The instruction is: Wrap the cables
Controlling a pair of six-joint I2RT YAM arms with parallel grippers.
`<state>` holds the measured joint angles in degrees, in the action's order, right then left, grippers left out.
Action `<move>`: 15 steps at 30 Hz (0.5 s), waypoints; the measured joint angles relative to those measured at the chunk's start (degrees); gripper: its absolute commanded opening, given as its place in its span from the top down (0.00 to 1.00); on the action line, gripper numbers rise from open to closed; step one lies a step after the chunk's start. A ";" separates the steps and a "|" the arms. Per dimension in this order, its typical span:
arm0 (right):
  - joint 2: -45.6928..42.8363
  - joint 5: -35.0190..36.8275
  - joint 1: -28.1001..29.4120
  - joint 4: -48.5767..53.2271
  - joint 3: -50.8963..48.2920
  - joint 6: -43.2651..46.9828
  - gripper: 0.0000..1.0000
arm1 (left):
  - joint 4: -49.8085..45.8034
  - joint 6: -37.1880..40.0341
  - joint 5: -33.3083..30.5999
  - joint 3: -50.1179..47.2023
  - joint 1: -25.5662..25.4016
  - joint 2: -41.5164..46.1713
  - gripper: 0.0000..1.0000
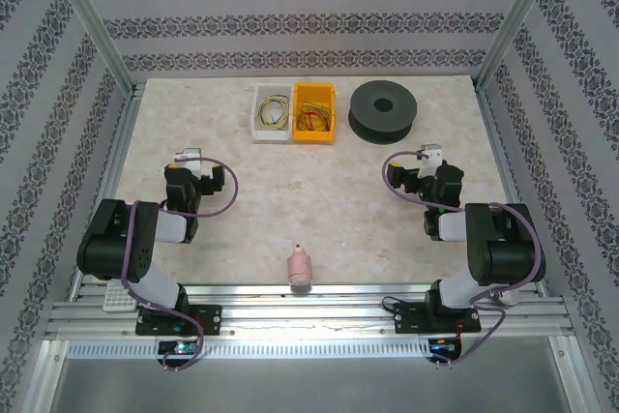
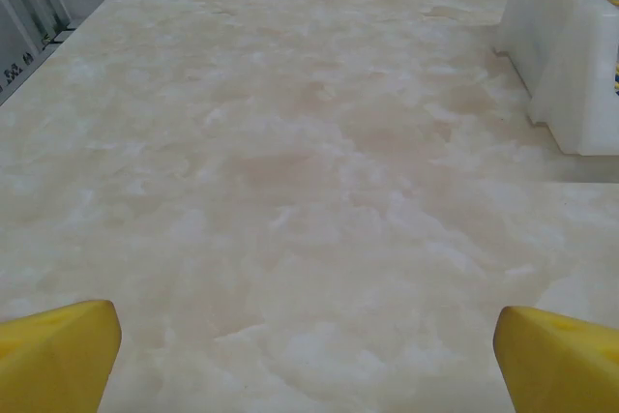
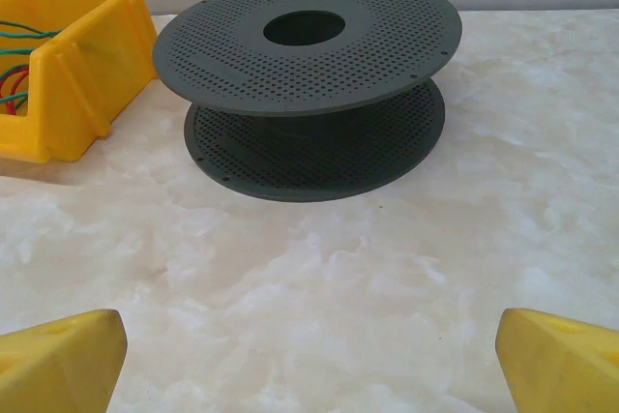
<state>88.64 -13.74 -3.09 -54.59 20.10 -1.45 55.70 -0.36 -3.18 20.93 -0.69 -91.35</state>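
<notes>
Thin green, yellow and red-orange cables (image 1: 313,119) lie coiled in a yellow bin (image 1: 314,96), and more cables (image 1: 275,111) rest in the white bin (image 1: 257,131) beside it. A black perforated spool (image 1: 383,109) lies flat at the back right. In the right wrist view the spool (image 3: 309,74) is straight ahead, the yellow bin (image 3: 77,74) with green cables (image 3: 19,55) at left. My right gripper (image 3: 309,360) is open above bare table short of the spool. My left gripper (image 2: 308,360) is open over bare table, the white bin (image 2: 571,65) ahead at its right.
A small pink bottle-shaped object (image 1: 300,270) lies near the front edge between the arm bases. A white rack (image 1: 115,297) sits at the front left corner. Patterned walls and metal posts enclose the marble table (image 1: 319,200) on three sides.
</notes>
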 measured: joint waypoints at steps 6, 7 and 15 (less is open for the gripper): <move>0.00 0.66 0.00 0.00 0.00 0.00 0.02 | -0.02 0.00 0.02 0.00 0.00 0.00 0.01; 0.00 0.68 0.00 0.00 0.00 0.00 0.02 | -0.02 0.00 0.02 0.00 0.00 0.00 0.01; -0.04 3.52 0.74 1.36 0.79 -0.04 0.02 | -0.02 0.00 0.20 0.00 0.00 0.00 0.01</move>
<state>88.60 -10.22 -2.35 -53.23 20.88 -1.50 55.68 -0.36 -2.98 20.93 -0.69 -91.35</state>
